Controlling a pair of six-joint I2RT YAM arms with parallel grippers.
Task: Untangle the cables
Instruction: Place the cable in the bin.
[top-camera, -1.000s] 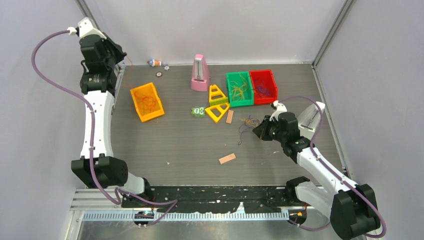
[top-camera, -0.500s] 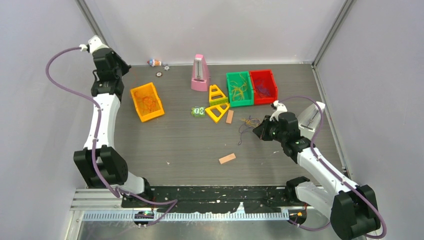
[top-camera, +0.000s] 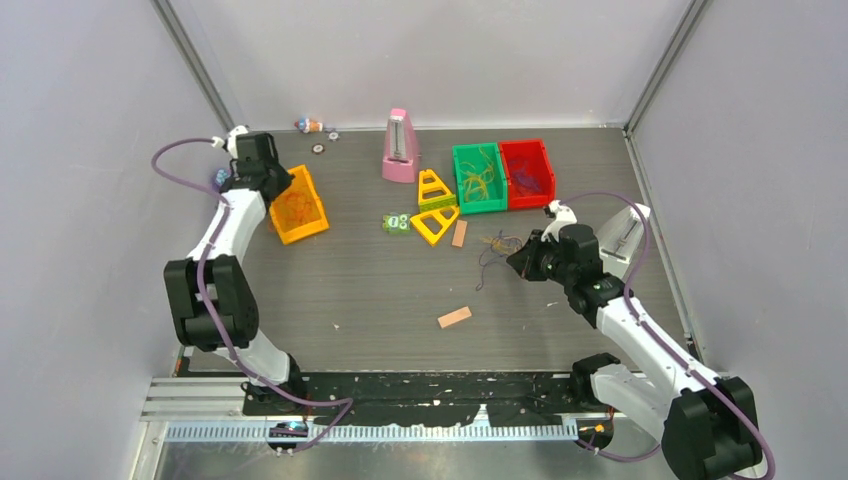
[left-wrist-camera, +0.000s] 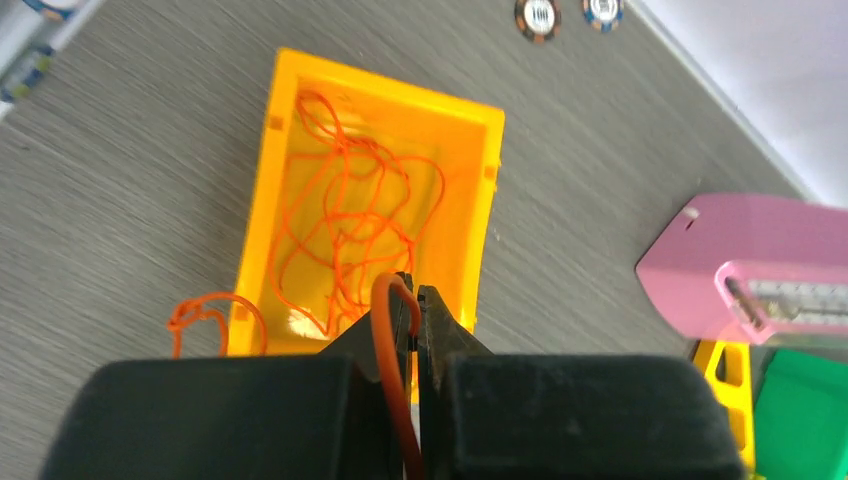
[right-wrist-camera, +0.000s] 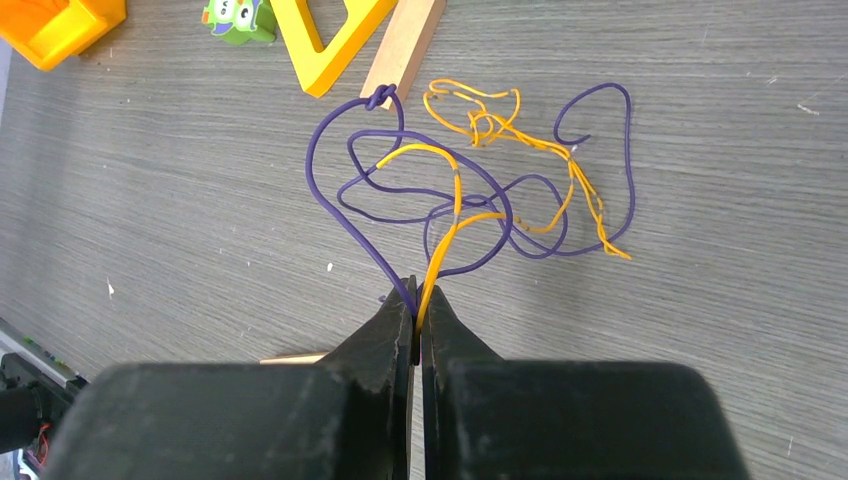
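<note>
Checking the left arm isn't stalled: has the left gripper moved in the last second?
Yes. The left gripper has swung from the back-left wall to the orange bin's left rim, shut on an orange cable.

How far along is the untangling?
Done: orange strands lie in the orange bin, yellow ones in the green bin, purple ones in the red bin. In hand: the left gripper pinches an orange strand, the right gripper a purple-yellow tangle. Left: that tangle, and an orange loop outside its bin.
</note>
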